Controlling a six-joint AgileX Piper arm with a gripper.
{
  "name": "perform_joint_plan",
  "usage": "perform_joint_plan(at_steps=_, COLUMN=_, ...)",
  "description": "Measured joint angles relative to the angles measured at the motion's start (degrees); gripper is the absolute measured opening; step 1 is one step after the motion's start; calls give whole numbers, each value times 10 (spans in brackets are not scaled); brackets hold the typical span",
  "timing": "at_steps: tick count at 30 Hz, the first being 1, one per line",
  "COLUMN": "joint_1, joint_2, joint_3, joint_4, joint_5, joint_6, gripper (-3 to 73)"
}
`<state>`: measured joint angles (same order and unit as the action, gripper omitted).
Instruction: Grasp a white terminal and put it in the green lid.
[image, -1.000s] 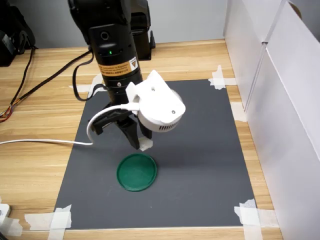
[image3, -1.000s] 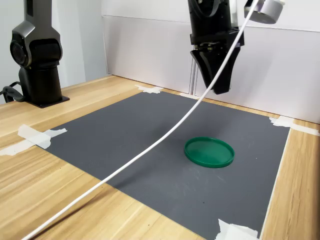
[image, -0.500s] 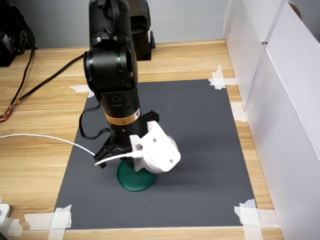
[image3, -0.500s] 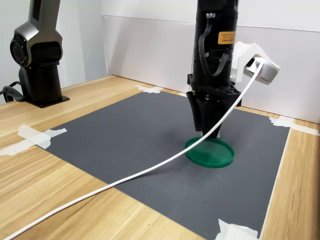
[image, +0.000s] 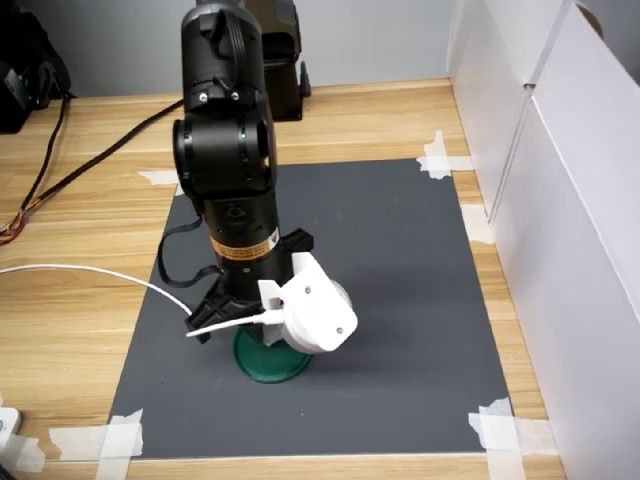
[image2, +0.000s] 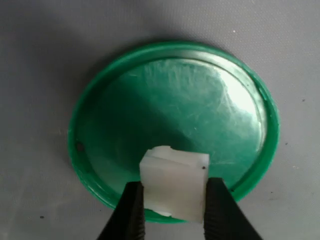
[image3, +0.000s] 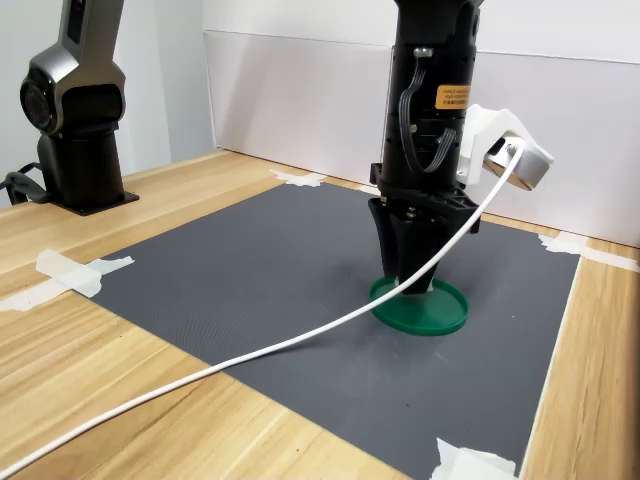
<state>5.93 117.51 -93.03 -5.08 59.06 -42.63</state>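
A wooden table (image: 90, 230) carries a dark grey mat (image: 400, 300) taped at its corners. Near the mat's front edge in the first exterior view lies the green lid (image2: 100, 145), a flat round disc with a low rim. The black arm (image: 228, 150) stands upright over it. Its hand (image2: 172, 220) is clamped on the white terminal (image2: 174, 189), a tiny block held between the two dark fingers (image2: 131, 212), just above the lid's rim. To finish well, shift slightly toward the lid's centre before letting go, so the terminal cannot tip over the rim.

White terminal (image2: 173, 187) held just above the round green lid (image2: 172, 120)
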Motion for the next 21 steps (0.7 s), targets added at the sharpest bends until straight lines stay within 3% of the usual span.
perform_joint_plan(at_steps=8, joint_1=0, joint_2=0, joint_3=0, joint_4=3, joint_5=-7, joint_6=0, gripper=562)
perform_joint_plan(at_steps=11, joint_1=0, joint_2=-2, joint_3=1, joint_4=5, joint_5=-14, joint_6=0, gripper=615)
perform_joint_plan(at_steps=16, joint_1=-10, joint_2=-43, joint_3=40, joint_4=33, joint_5=-75, joint_6=1, gripper=612)
perform_joint_plan(at_steps=21, joint_1=-45, joint_2=-132, joint_3=134, joint_4=59, joint_5=-195, joint_6=1, gripper=478)
